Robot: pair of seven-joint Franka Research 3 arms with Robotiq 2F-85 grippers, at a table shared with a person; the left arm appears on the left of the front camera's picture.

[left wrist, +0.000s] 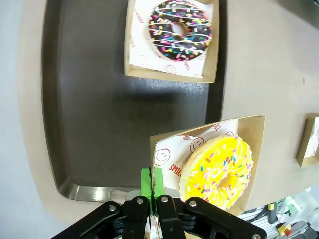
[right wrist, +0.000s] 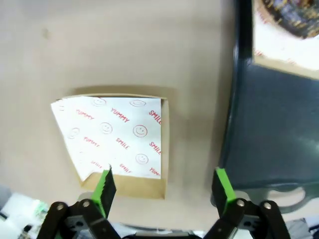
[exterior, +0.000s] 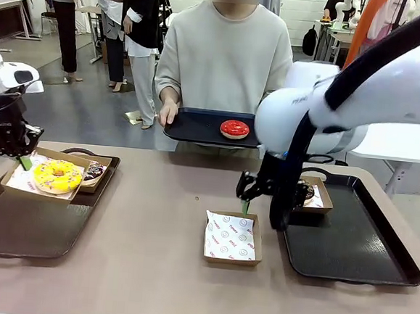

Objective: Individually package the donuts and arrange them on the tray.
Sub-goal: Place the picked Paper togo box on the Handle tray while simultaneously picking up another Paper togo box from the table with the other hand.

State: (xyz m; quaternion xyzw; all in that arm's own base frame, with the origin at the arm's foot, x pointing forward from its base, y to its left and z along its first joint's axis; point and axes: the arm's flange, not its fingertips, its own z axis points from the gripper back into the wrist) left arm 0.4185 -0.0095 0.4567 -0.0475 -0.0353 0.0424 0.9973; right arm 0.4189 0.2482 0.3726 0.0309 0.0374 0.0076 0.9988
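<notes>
Your right arm [exterior: 360,96] is a bulky white shell with rounded joints. A thick black cable [exterior: 392,66] runs along it, and there is faint grey lettering near the elbow. The right gripper [right wrist: 163,181] is black, built of linked bars with silver screws at the pivots and bright green pads [right wrist: 223,186]. Your left gripper [left wrist: 152,174] has the same black linkage, silver screw heads and green tips. The person [exterior: 229,53] wears a pale beige long-sleeved sweatshirt.

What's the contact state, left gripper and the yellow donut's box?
Touching. In the left wrist view, the left gripper is shut on the near edge of the yellow donut's box, with the edge pinched between its green pads.
</notes>
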